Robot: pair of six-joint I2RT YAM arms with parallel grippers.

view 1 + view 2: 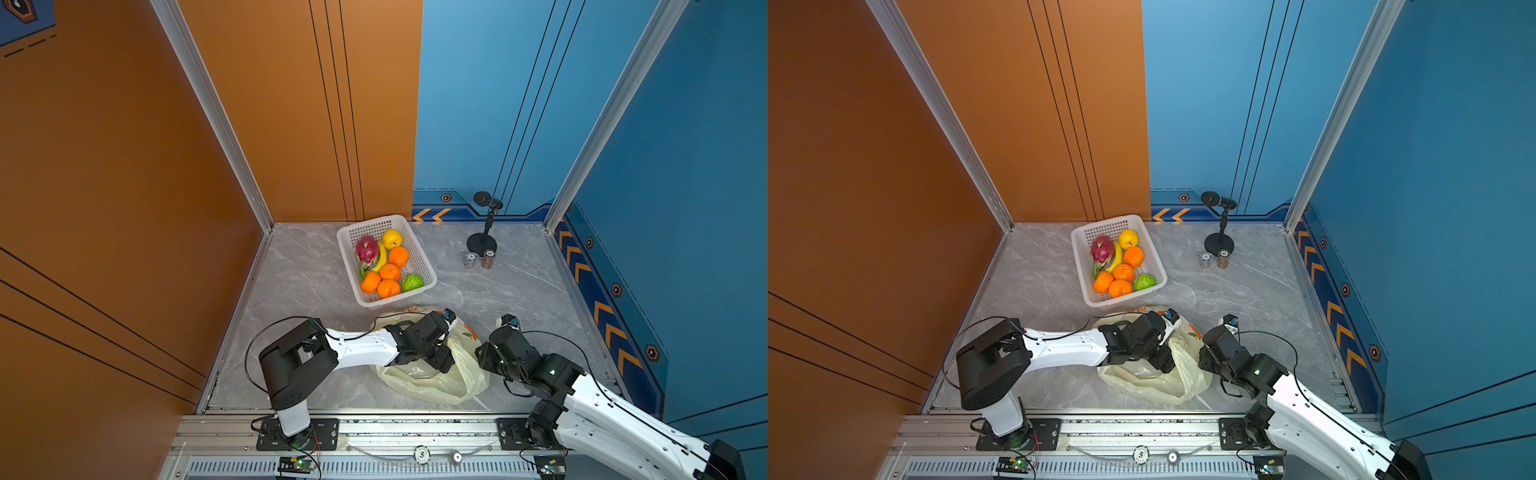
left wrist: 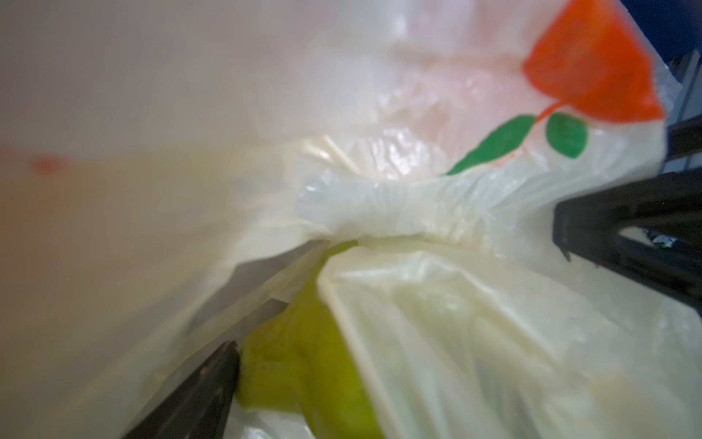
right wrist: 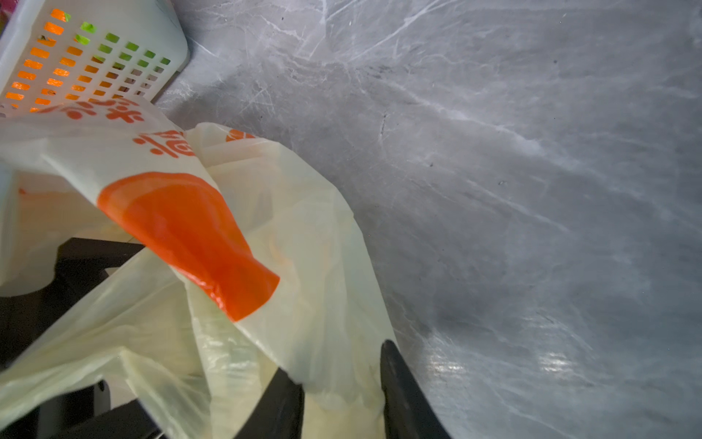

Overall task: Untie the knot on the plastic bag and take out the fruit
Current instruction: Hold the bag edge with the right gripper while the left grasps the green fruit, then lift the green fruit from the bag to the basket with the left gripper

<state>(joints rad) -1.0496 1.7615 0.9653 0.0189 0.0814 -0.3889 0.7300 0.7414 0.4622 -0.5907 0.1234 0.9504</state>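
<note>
While right gripper (image 3: 338,363) pinched plastic bag (image 1: 436,376) rim on right, likely holding mouth up, left gripper (image 2: 397,294) sat inside, jaws wide, beside green fruit (image 2: 304,365).

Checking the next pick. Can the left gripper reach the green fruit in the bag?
Probably yes: left gripper stands open inside the plastic bag, green fruit partly covered by a fold beside one jaw.

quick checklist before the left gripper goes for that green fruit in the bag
1. Left gripper open: ok.
2. Left gripper inside bag: ok.
3. Green fruit between its jaws: ok, nearer one jaw.
4. Fruit free of plastic: not ok, a fold covers part.
5. Right gripper holding bag: cannot tell; plastic lies between its jaws.
6. Room in basket: ok.
</note>
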